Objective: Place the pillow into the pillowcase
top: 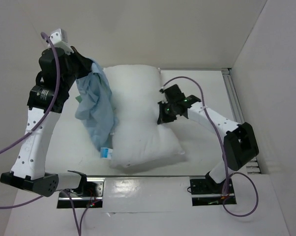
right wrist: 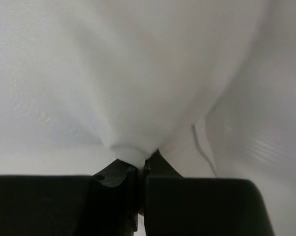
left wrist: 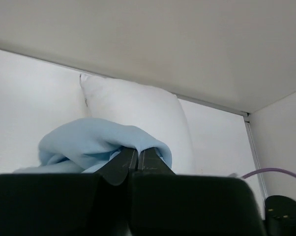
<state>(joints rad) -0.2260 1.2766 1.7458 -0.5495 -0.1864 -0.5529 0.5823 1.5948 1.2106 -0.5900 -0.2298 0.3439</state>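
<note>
The plump white pillow (top: 138,115) lies in the middle of the table, its blue-and-white label (top: 104,153) at the near left corner. The light blue pillowcase (top: 96,105) hangs bunched over the pillow's left edge. My left gripper (top: 89,66) is raised at the far left and shut on a fold of the pillowcase (left wrist: 99,142), with the pillow (left wrist: 138,110) behind it. My right gripper (top: 161,114) is at the pillow's right edge, shut on a pinch of the pillow's white cloth (right wrist: 133,88). In the wrist views the left gripper (left wrist: 136,151) and right gripper (right wrist: 140,167) both show jaws closed on cloth.
White walls enclose the table at the back and right, with a metal rail (top: 235,98) along the right edge. Purple cables (top: 212,123) trail along both arms. The arm bases (top: 207,189) sit at the near edge.
</note>
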